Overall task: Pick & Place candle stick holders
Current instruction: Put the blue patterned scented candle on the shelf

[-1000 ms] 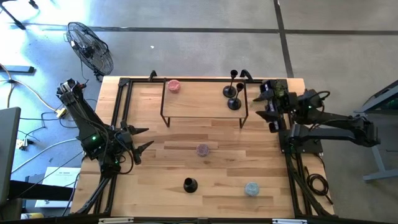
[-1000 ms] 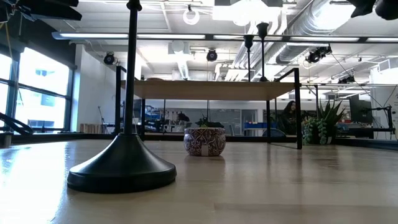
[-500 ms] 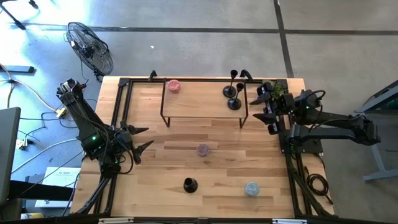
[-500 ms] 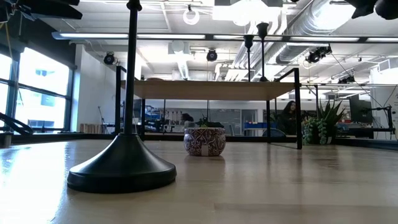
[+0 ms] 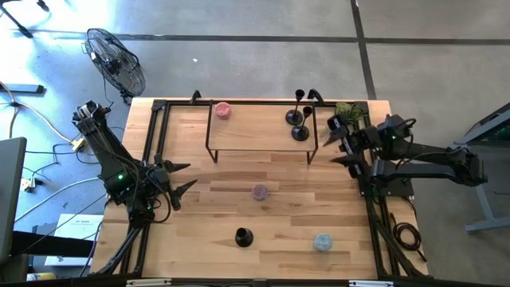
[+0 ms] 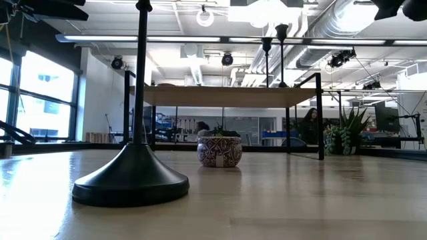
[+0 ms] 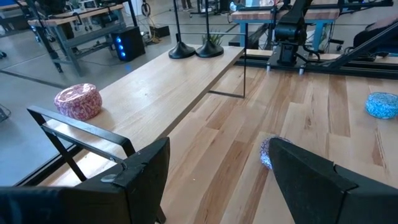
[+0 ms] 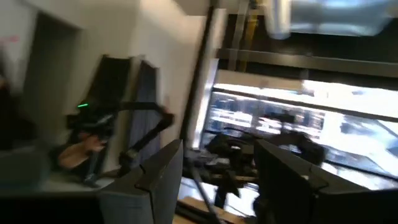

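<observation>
Writing: no brand, label or lettering can be read on anything.
Near holder [image 5: 243,237]: stood upright on the wooden surface [image 5: 231,179] near its front edge; in the low view its domed base [image 6: 131,181] and thin stem fill the foreground.
Blue pot [image 5: 322,241]: set on the surface to the right of the near holder, apart from it.
Purple pot [image 5: 260,192]: set mid-surface, patterned, seen in the low view behind the near holder.
Left claw [image 5: 183,177]: held well above the surface's left side, pointed toward the middle; its two fingers [image 7: 146,171] are spread with nothing between them.
Shelf [image 5: 259,127]: a raised wooden shelf on black legs at the far part of the surface.
Far holders [image 5: 299,125]: two are stood upright on the shelf's right end, close together; their stems and cups are seen above the shelf edge in the low view.
Pink pot [image 5: 222,110]: set on the shelf's left end, well apart from the two holders.
Right claw [image 5: 335,137]: held in the air just beside the shelf's right end; its fingers [image 8: 158,180] are parted and nothing is gripped.
Fan [image 5: 115,60]: stood on the floor beyond the surface's far left corner.
</observation>
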`<action>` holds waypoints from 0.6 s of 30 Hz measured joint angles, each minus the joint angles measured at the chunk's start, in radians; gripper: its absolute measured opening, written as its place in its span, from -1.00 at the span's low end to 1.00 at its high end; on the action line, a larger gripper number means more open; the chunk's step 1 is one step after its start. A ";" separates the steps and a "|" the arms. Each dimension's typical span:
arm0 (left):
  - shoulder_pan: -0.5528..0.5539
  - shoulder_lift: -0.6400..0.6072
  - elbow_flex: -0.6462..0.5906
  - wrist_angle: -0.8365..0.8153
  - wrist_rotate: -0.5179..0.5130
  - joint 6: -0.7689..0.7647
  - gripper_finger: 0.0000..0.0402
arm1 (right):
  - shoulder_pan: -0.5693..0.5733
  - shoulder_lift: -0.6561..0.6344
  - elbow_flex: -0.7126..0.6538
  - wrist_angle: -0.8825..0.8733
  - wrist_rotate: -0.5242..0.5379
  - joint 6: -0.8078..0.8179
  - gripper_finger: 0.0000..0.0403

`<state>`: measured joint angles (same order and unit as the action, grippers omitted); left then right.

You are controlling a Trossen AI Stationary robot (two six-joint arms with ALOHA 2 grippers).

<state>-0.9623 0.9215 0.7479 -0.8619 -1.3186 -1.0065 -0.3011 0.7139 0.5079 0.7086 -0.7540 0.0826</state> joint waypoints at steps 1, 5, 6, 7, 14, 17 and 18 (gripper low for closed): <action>0.000 0.000 0.000 0.000 0.000 0.000 0.34 | 0.006 0.000 0.000 0.004 0.002 0.001 -0.04; 0.000 0.000 0.000 0.000 -0.008 0.001 0.34 | 0.018 0.002 0.000 0.007 0.142 0.020 -0.04; 0.000 0.000 0.000 0.000 -0.009 0.002 0.34 | 0.018 0.006 0.000 0.007 0.190 0.028 -0.04; 0.000 0.000 0.000 0.000 -0.010 0.003 0.34 | 0.017 0.007 0.000 0.001 0.242 0.036 -0.04; 0.000 0.000 0.000 0.000 -0.004 0.003 0.34 | 0.019 0.007 0.000 -0.042 0.497 0.042 -0.04; 0.000 0.000 0.000 0.000 0.005 0.003 0.34 | 0.021 0.006 0.000 -0.042 0.500 0.023 -0.04; 0.000 0.000 0.000 0.000 0.007 0.003 0.34 | 0.021 0.007 0.000 -0.044 0.494 0.022 -0.04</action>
<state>-0.9623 0.9215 0.7479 -0.8623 -1.3117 -1.0039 -0.2806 0.7208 0.5079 0.6651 -0.2598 0.1048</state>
